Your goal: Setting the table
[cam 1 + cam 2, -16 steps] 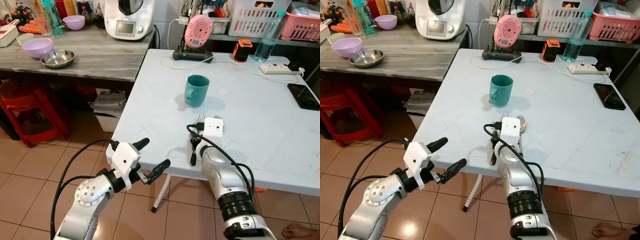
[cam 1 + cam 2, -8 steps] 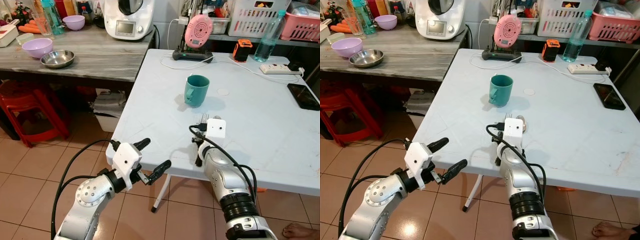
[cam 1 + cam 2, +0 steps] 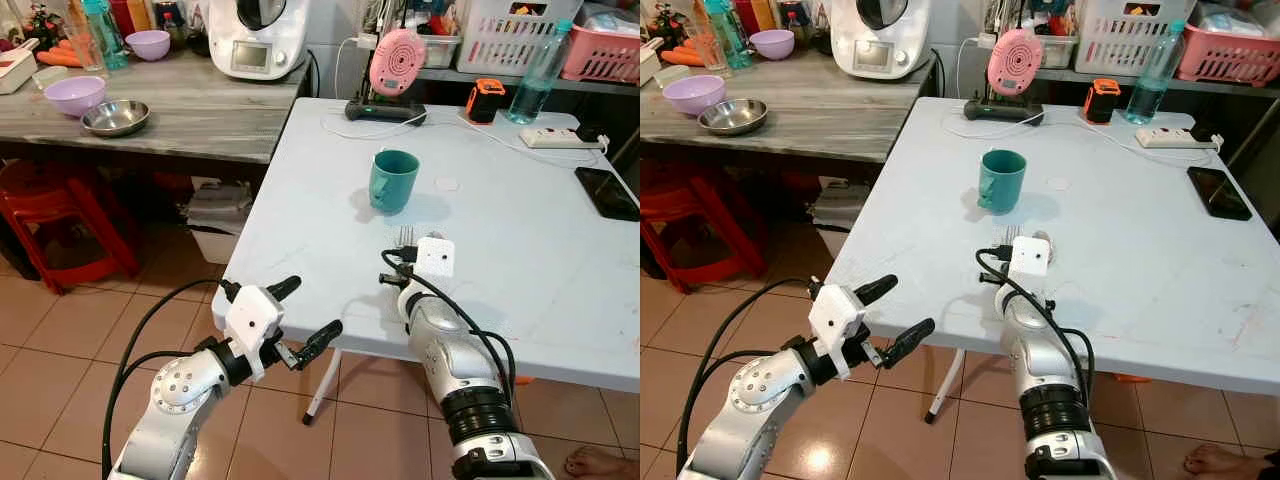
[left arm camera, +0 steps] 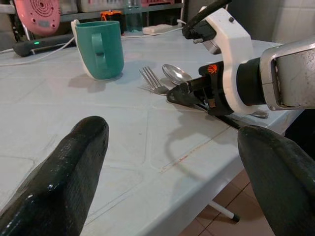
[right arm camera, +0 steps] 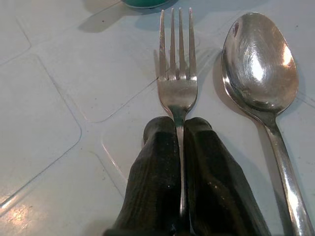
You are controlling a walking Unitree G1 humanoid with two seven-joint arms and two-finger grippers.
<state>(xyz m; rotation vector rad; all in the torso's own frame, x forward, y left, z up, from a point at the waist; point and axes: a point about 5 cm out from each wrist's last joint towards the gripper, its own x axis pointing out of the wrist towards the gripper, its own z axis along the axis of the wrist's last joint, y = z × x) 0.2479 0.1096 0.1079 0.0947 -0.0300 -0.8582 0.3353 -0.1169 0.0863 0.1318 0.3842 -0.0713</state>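
A steel fork [image 5: 177, 73] lies flat on the white table [image 3: 300, 220], tines pointing at the green mug [image 3: 393, 180]. My right gripper [image 5: 178, 123] is shut on the fork's handle just behind its head. A steel spoon [image 5: 258, 64] lies parallel to the fork and close beside it. The left wrist view has the mug [image 4: 101, 49], fork [image 4: 152, 81] and spoon [image 4: 176, 73] with my right arm coming in from the right. My left gripper [image 3: 310, 307] hangs open at the table's near edge, holding nothing.
A grey counter [image 3: 190, 110] at the left carries a steel bowl [image 3: 115, 117] and purple bowls. A red stool [image 3: 60, 225] stands under it. A phone [image 3: 607, 192], power strip [image 3: 560, 137], water bottle [image 3: 540, 70] and pink device [image 3: 396, 62] line the table's far side. A person's foot [image 3: 600, 462] is at bottom right.
My right arm has shifted a little to the right and its gripper has closed on the fork. The left arm has stayed where it was.
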